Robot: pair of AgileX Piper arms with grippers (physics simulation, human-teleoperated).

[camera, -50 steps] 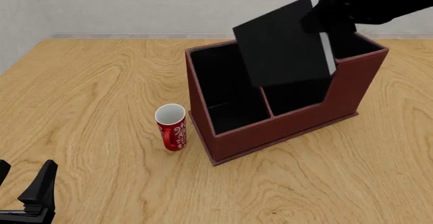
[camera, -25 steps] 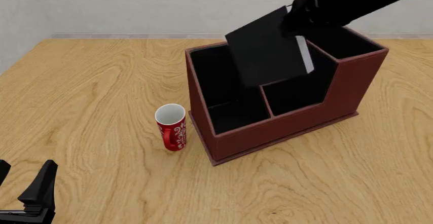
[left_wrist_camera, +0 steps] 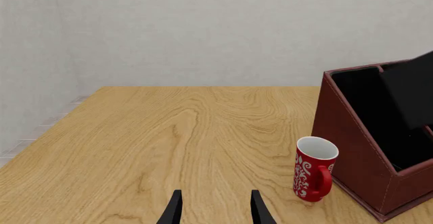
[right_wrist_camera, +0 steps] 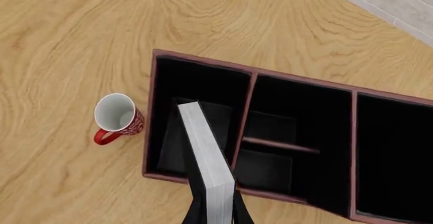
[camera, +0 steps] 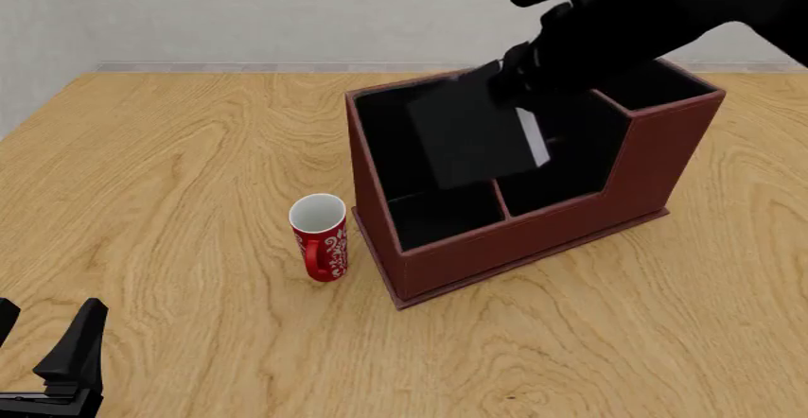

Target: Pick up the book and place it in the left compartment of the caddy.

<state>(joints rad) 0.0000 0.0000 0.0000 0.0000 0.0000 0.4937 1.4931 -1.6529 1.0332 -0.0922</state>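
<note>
I hold the book (right_wrist_camera: pixel 206 168) clamped in the right tool (right_wrist_camera: pixel 215 211), its fingers pressed on both covers. The book hangs tilted above the caddy (camera: pixel 531 234), page edge toward the wrist camera, lower corner over the left compartment (right_wrist_camera: pixel 196 84). I cannot tell whether that corner is already below the rim.

Risk 1: the book is canted across the opening. In the right wrist view its near end sits close to the divider (right_wrist_camera: pixel 242 113) between left and middle sections. If I lower without straightening, that end may catch the divider, or the book may tip into the middle section.

Risk 2: early release while tilted could let the book fall against the wall and rest askew.

Compared with one second ago, the book is lower and further left, now overlapping the left section instead of the middle one. The left tool (left_wrist_camera: pixel 215 209) rests with its fingers apart, empty, near the table (camera: pixel 177 153) edge, unchanged. The mug (camera: pixel 321 237) is unmoved.
</note>
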